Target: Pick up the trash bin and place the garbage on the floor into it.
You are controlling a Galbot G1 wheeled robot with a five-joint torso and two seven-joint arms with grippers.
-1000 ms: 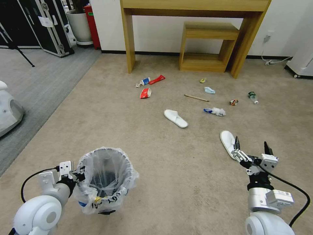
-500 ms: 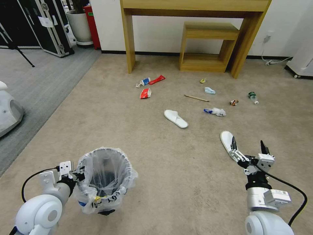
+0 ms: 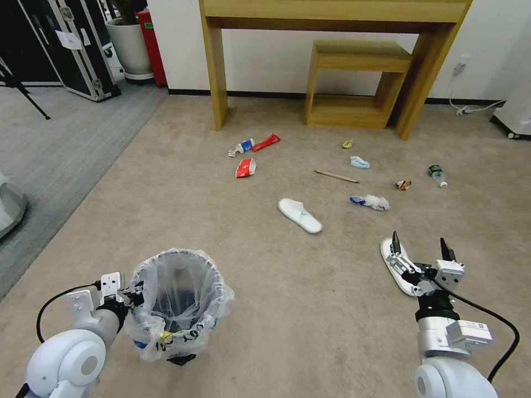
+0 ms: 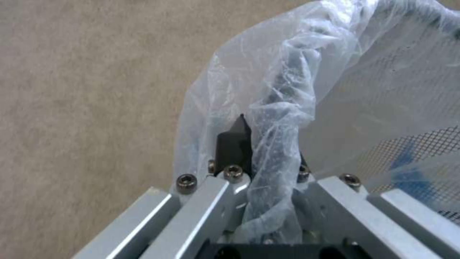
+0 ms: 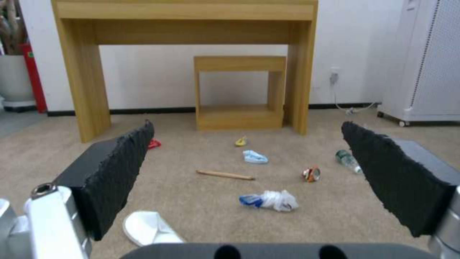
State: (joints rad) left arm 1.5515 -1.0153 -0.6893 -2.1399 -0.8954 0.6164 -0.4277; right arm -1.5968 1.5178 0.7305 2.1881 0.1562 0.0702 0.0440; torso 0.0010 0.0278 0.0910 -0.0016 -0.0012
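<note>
left end effector [image 3: 133, 292] clamped on trash bin [image 3: 178, 303] rim — right end effector [image 3: 419, 250] agape over slipper [image 3: 396, 266]

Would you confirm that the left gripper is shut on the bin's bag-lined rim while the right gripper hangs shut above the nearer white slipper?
Not quite: the right gripper is open, its pads spread wide apart in the right wrist view. The rest holds: the left gripper is shut on the trash bin at its bag-lined rim, and the right one hangs above the nearer white slipper.
</note>
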